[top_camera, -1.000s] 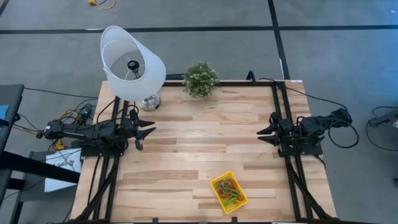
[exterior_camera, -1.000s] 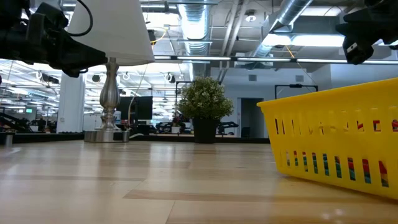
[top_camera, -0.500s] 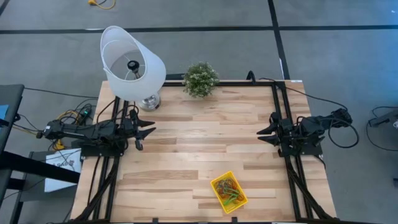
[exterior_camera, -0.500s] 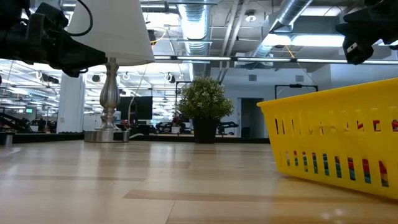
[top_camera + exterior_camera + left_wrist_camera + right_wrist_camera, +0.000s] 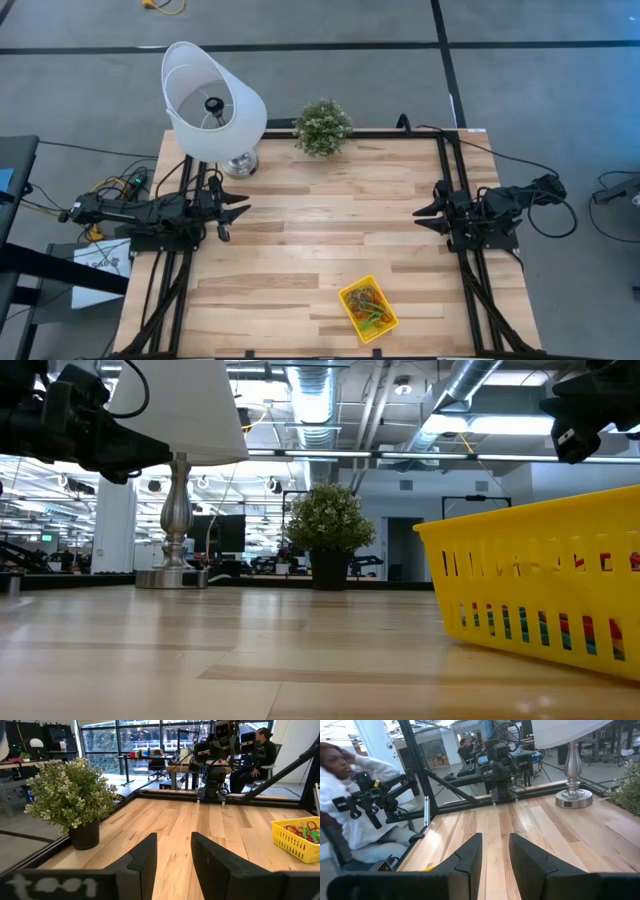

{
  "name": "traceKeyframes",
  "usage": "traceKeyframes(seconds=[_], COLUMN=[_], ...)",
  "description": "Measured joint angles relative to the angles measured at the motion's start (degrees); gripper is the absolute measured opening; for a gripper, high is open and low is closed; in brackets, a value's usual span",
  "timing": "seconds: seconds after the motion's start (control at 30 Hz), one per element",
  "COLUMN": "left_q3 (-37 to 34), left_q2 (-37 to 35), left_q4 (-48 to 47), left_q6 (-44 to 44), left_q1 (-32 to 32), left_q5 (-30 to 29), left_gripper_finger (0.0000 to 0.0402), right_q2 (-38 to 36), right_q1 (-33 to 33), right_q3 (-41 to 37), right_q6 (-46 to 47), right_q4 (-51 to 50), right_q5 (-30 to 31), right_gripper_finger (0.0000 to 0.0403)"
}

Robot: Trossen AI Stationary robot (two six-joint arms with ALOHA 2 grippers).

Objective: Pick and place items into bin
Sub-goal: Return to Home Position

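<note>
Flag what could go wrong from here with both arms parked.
1. The bin sits skewed near the table's front edge; a bump could knock it off.
2. The lampshade stands close to the left gripper; that arm's next swing might clip it.

The right gripper waits at the table's right side.

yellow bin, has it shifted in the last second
No. In the high view the bin lies at the same angle near the table's edge, just as far from the plant as before.
</note>
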Motion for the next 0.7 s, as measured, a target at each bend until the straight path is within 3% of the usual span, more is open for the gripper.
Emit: traceKeyframes(seconds=[0.7], left_q3=[-0.02], left_q2=[0.00], left_q4=[0.00], left_q6=[-0.60], left_q1=[0.00], left_q5=[0.00], left_gripper_finger=[0.0109], right_q2=[-0.02], right_q1=[0.00], right_q3=[0.00], right_q6=[0.00], right_q4=[0.00], right_q5=[0.00], right_gripper_finger=[0.0092])
